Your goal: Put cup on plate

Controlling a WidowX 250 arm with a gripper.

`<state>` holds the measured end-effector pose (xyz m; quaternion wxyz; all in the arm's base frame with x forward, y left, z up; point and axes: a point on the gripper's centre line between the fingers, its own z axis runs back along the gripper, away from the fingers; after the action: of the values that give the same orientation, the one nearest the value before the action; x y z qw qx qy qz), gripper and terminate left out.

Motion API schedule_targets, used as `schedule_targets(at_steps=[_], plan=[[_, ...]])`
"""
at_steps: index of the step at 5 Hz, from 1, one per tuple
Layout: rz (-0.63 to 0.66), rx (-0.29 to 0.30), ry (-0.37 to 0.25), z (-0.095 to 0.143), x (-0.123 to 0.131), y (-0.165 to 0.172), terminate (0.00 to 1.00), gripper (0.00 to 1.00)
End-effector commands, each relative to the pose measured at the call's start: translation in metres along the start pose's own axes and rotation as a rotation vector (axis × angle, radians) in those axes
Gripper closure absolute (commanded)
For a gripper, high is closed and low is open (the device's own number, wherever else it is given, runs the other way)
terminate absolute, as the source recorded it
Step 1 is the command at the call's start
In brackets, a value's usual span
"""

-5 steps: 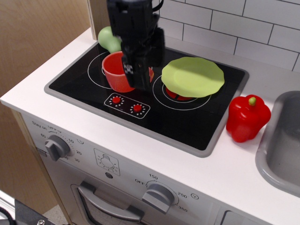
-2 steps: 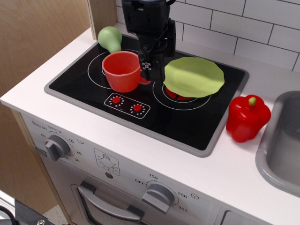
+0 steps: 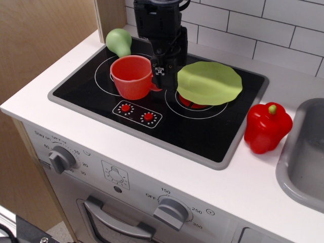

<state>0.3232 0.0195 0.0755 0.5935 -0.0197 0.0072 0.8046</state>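
1. Cup and plate both sit on the black glass toy stovetop (image 3: 167,126); nearer than that, two grey plastic knobs (image 3: 61,159) and an oven handle mark the white front of the play kitchen.
2. At the stovetop's near edge is a small panel of two red dial marks (image 3: 136,112).
3. To the right, on the white counter (image 3: 238,182), a glossy red bell pepper (image 3: 267,127) stands upright beside the grey sink (image 3: 304,157).
4. The small coral-red plastic toy cup (image 3: 131,76) stands upright on the left burner ring, mouth up, its loop handle pointing right.
5. My black gripper (image 3: 161,71) hangs right at that handle, fingers pointing down; I cannot tell whether they are clamped on the handle or merely beside it.
6. Just right of my gripper, the round lime-green plastic toy plate (image 3: 209,83) with a wavy rim rests on the right burner, apart from the cup.
7. Farther back, a green pear (image 3: 118,41) lies at the stovetop's back-left corner, behind the cup.
8. Behind everything runs a white tiled wall (image 3: 263,23).
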Motion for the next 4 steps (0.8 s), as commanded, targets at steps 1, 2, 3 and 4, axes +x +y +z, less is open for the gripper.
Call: schedule_targets(at_steps=[1,2,3,4], plan=[[-0.018,-0.038,-0.024,0.007,0.006,-0.008,0.00,0.00],[-0.036,-0.053,-0.046,0.004,0.007,-0.009,0.00,0.00],[-0.059,-0.052,-0.065,-0.002,0.005,-0.007,0.00,0.00],[-0.063,-0.048,-0.077,-0.006,0.005,-0.006,0.00,1.00]])
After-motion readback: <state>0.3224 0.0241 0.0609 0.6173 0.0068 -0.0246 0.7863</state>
